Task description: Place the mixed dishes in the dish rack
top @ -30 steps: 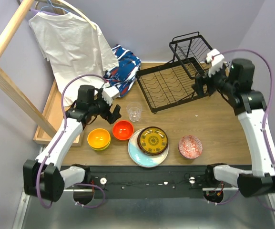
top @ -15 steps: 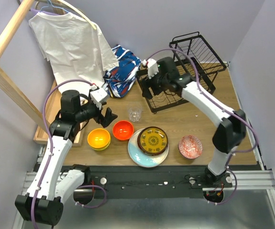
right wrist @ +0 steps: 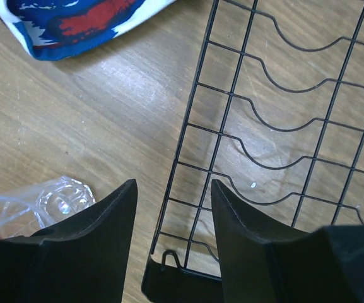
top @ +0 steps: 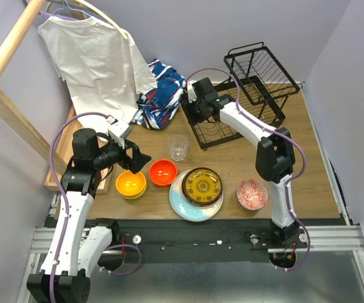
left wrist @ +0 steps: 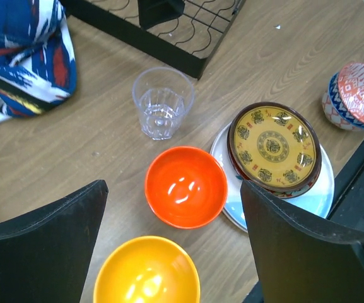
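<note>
The black wire dish rack [top: 232, 104] stands at the back right, its upper basket [top: 260, 63] behind it. On the table in front are a clear glass cup [top: 178, 149], an orange bowl [top: 163, 172], a yellow bowl [top: 131, 183], a yellow-brown plate [top: 202, 185] stacked on a pale blue plate [top: 185, 205], and a red/blue-patterned bowl [top: 252, 193]. My left gripper [top: 136, 161] is open and empty, above the orange bowl [left wrist: 185, 186] and the yellow bowl [left wrist: 147, 273]. My right gripper [top: 194, 113] is open and empty over the rack's near left corner [right wrist: 188, 252], with the cup [right wrist: 43, 202] to its left.
A blue, red and white cloth [top: 163, 93] lies left of the rack. A white T-shirt [top: 96, 60] hangs from a wooden frame [top: 11, 44] at the back left. A shallow wooden tray [top: 65, 158] sits by the table's left edge.
My right arm has swung from the far right side of the rack across to its near left corner. My left arm has pulled back to the left, its gripper still open.
</note>
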You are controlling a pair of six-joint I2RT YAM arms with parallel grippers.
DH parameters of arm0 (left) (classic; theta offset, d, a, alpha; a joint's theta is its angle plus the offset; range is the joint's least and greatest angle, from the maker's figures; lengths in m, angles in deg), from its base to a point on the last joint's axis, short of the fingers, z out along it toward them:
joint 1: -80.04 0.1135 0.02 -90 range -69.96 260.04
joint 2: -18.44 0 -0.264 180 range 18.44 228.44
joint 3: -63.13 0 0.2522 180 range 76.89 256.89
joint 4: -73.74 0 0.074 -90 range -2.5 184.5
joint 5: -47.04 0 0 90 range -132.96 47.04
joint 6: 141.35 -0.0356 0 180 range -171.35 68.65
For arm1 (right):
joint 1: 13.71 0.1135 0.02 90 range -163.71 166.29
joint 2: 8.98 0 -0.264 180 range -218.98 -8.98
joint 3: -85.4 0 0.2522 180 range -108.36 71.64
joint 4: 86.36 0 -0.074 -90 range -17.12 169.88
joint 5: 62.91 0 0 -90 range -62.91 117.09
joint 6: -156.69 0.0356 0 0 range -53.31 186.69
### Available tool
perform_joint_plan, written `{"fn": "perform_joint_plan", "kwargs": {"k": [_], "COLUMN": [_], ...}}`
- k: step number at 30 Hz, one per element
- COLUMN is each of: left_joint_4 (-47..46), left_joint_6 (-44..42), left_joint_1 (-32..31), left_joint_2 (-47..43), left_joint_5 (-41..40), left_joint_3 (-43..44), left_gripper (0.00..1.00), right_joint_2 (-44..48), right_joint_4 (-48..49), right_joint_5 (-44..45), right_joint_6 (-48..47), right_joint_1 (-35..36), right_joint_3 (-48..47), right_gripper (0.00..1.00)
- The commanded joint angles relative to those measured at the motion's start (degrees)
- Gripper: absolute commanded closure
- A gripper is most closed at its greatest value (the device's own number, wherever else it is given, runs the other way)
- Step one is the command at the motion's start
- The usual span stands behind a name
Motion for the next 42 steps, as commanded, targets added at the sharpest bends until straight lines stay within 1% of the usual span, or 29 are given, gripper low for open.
{"fn": "perform_joint_plan", "kwargs": {"k": [1,4,5,7,8,10,11,14,16,18,19,20,21,22,25,26,28,29,30,32,33,35,38,39,41,42], "left_joint_4": [-2.48,-3.01,-3.18,-3.8,-4.06,-4.15,-4.06,-3.62,-3.88,-4.58,-4.85,-5.11,-5.55,-5.73,-6.43,-6.61,-7.49,-7.92,-8.62,-9.16,-9.42,-9.16,-8.37,-8.02,-7.67,-7.49], "left_joint_6": [5.15,5.15,5.15,5.06,5.15,5.06,5.15,4.18,3.74,3.39,3.3,2.78,2.6,2.16,0.93,0.84,0.4,0.49,0.49,0.4,0.31,-0.04,-0.65,-0.92,-1.27,-1.44], "left_joint_1": [1.77,1.95,1.95,1.95,1.95,1.95,1.95,1.86,1.86,1.77,1.77,1.69,1.6,1.51,1.16,1.16,0.98,0.89,0.72,0.63,0.63,0.63,0.54,0.54,0.54,0.54], "left_joint_2": [-0.81,-0.2,0.16,0.33,0.6,0.6,0.6,0.51,0.34,0.07,0.07,0.07,0.16,0.33,1.12,1.73,2.44,2.97,3.06,3.5,3.5,3.5,3.5,3.59,3.76,3.85], "left_joint_5": [2.46,1.05,0.96,1.05,1.14,1.49,1.66,2.72,3.33,4.38,4.74,5.18,5.44,5.44,5.62,5.62,5.88,5.88,5.97,5.97,5.97,6.06,5.97,6.06,5.88,5.88], "left_joint_3": [-1.1,-1.27,-1.53,-1.8,-1.98,-2.24,-2.41,-3.12,-3.91,-4.78,-5.14,-5.4,-5.84,-5.93,-6.37,-6.37,-6.28,-6.46,-6.55,-6.81,-6.9,-6.98,-7.25,-7.16,-7.25,-7.34], "left_gripper": [0.04,0.04,0.04,0.04,0.04,0.04,0.04,0.04,0.04,0.04,0.04,0.04,0.04,0.04,0.04,0.04,0.04,0.04,0.04,0.04,0.04,0.05,0.05,0.05,0.04,0.05], "right_joint_2": [-3.36,-4.86,-5.29,-5.91,-6.26,-6.7,-6.27,-3.55,-1.27,2.95,4.27,7.24,8.84,10.16,15.61,16.75,20.18,21.06,22.11,23.79,24.05,24.5,23.27,22.92,22.39,22.21], "right_joint_4": [-1.22,-1.31,-1.57,-1.84,-2.27,-4.12,-4.56,-6.66,-8.16,-9.73,-10.27,-10.88,-11.85,-12.12,-13.43,-13.79,-13.18,-12.91,-12.48,-12.47,-12.38,-11.94,-13.17,-14.04,-14.58,-14.41], "right_joint_5": [1.83,2.19,1.92,1.92,1.57,1.82,1.83,2.01,1.66,1.13,-0.61,-1.94,-2.12,-2.39,-3.18,-3.44,-3.18,-4.22,-4.76,-6.16,-6.34,-7.82,-9.5,-9.94,-11.17,-11.44], "right_joint_6": [0.59,0.42,-0.28,-1.08,-1.69,-3.62,-4.32,-8.01,-11.0,-14.33,-15.65,-17.06,-19.77,-21.1,-26.29,-27.96,-32.09,-33.67,-37.34,-41.75,-45.95,-49.23,-55.82,-59.84,-64.07,-67.75], "right_joint_1": [-0.05,0.03,0.03,0.03,0.03,0.03,0.03,-0.06,-0.14,-0.32,-0.49,-0.41,-0.41,-0.41,-1.28,-1.37,-2.34,-4.08,-5.06,-7.6,-8.31,-10.5,-12.44,-12.71,-13.24,-13.24], "right_joint_3": [-1.43,-1.69,-1.95,-1.95,-3.0,-3.62,-3.28,-1.08,2.78,6.12,9.79,11.48,13.23,17.17,22.46,25.87,29.58,33.69,35.3,38.11,39.95,40.41,38.66,38.13,36.9,36.63], "right_gripper": [0.44,0.48,0.53,0.56,0.63,0.73,0.86,0.99,0.99,0.99,0.99,0.99,0.99,0.99,0.99,0.99,0.99,0.99,0.99,0.99,0.99,0.99,0.99,0.99,0.99,0.99]}}
